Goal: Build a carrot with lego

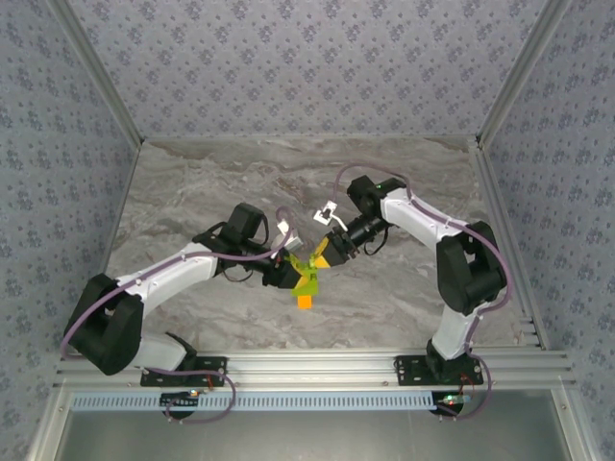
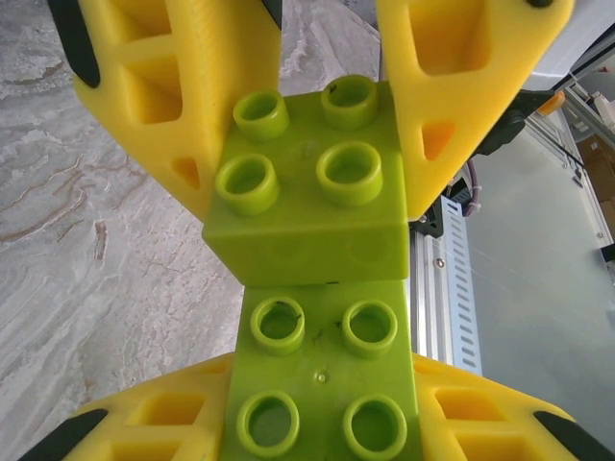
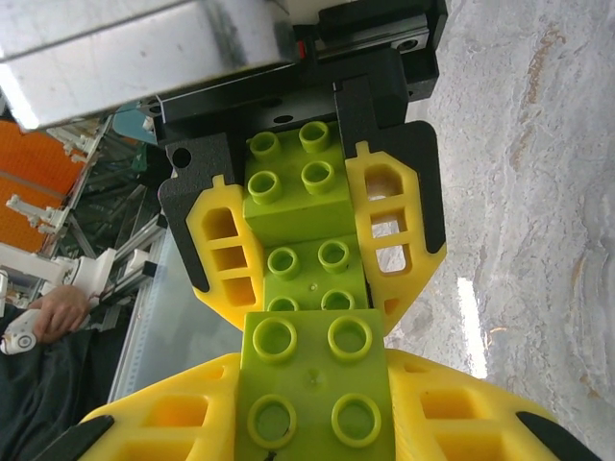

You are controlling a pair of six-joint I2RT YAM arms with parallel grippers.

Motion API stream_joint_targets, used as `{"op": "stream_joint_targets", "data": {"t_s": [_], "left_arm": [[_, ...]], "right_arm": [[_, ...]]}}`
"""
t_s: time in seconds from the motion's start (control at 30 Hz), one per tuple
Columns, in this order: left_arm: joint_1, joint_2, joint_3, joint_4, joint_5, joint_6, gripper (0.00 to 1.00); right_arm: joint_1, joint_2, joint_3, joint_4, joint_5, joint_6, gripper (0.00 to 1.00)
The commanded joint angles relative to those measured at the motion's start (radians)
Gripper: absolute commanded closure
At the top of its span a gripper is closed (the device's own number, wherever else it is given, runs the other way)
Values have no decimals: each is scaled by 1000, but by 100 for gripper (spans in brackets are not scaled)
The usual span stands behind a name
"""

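Observation:
The carrot (image 1: 307, 279) hangs above the table centre, held between both grippers: lime-green bricks with an orange brick (image 1: 305, 301) at its near end. My left gripper (image 1: 291, 274) is shut on a long lime-green brick (image 2: 322, 384). In the left wrist view, the left gripper (image 2: 322, 370) clamps that brick from both sides. A square lime-green brick (image 2: 307, 192) sits stacked on its far end, pinched by the right arm's yellow fingers (image 2: 461, 86). My right gripper (image 1: 329, 254) (image 3: 312, 360) is shut on that square brick (image 3: 312, 384). Beyond it a second raised green brick (image 3: 288, 187) lies between the left fingers (image 3: 226, 250).
The marble tabletop (image 1: 240, 173) spreads around the arms. Aluminium rails (image 1: 307, 365) run along the near edge and up both sides. Patterned walls close in the back and sides.

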Motion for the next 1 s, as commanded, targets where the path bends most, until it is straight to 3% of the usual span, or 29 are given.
{"op": "stream_joint_targets", "data": {"t_s": [0.0,0.97], "left_arm": [[42,-22,7,69,10,-10,83],[140,-42,-33,215,-55,-114,84]], "right_arm": [[10,-28,-47,-31,37,20,88],[79,-63,-199,155,107,165,88]]}}
